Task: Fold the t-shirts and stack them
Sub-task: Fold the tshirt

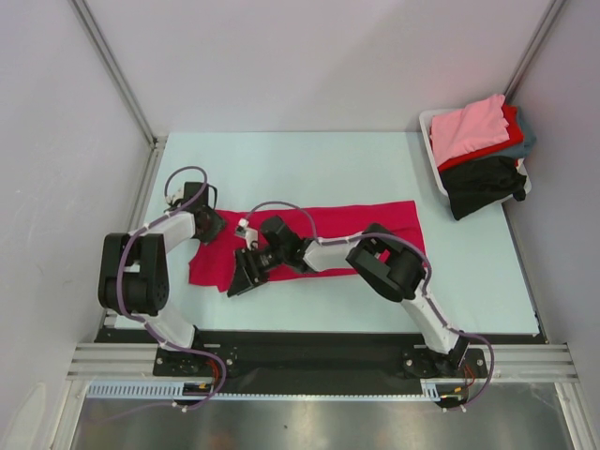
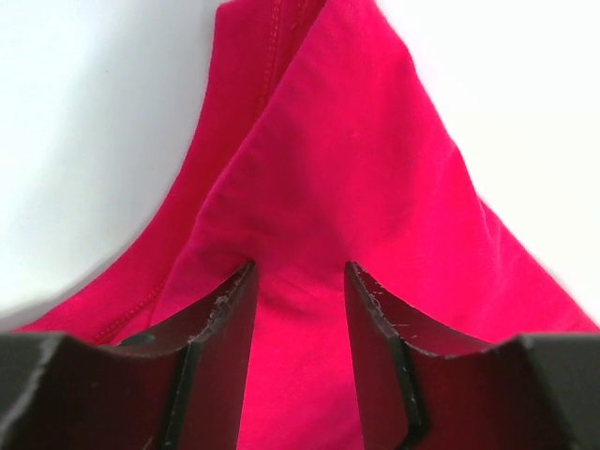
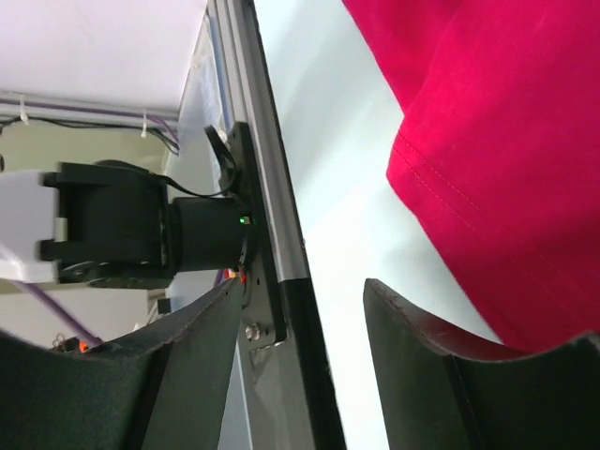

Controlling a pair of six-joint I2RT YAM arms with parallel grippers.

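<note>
A crimson-magenta t-shirt (image 1: 366, 225) lies folded lengthwise in a long strip across the middle of the table. My left gripper (image 1: 214, 228) is at the shirt's left end. In the left wrist view it (image 2: 300, 267) is open, and a folded point of the shirt (image 2: 347, 141) lies under and between the fingers. My right gripper (image 1: 236, 281) is at the shirt's near-left corner. In the right wrist view it (image 3: 300, 281) is open and empty over bare table, with the shirt's stitched hem (image 3: 506, 141) just to its right.
A white basket (image 1: 431, 127) at the back right holds a pile of a light pink (image 1: 467, 127), a red (image 1: 509, 120), a grey-teal (image 1: 527, 131) and a black t-shirt (image 1: 483, 183). The table's near metal rail (image 3: 272, 187) and a black arm base (image 3: 122, 225) are close to the right gripper.
</note>
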